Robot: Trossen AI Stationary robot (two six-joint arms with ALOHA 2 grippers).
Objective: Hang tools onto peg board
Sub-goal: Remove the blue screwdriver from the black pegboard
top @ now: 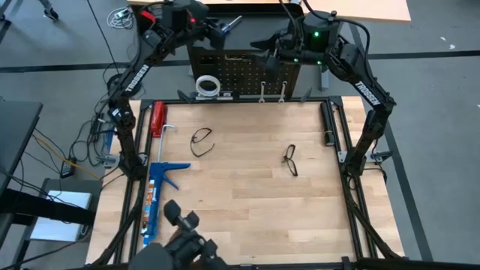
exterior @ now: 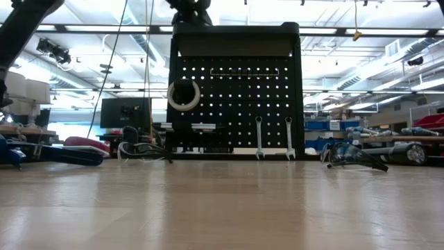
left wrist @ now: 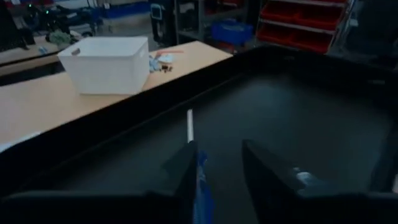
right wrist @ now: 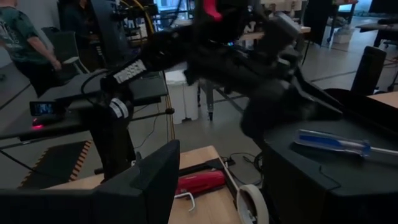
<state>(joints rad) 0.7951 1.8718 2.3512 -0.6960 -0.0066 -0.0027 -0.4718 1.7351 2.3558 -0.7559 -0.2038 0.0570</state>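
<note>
Left gripper [left wrist: 217,171] is partly open over the black perforated peg board's [top: 244,75] top, blue-handled screwdriver [right wrist: 333,144] between its fingers; grip unclear.

Blue-handled screwdriver [right wrist: 333,144] flat atop peg board [top: 244,73], prob. loose.

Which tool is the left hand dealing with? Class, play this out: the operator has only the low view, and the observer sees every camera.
Observer: The blue-handled screwdriver. It lies flat on top of the peg board, out of your view.
Operator: Is the left hand gripping it?
Observer: No. In the left wrist view the left hand is open, with the handle lying beside one finger.
Operator: And the right hand?
Observer: The right hand is also up at the board's top edge, pointing toward the left hand.
</note>
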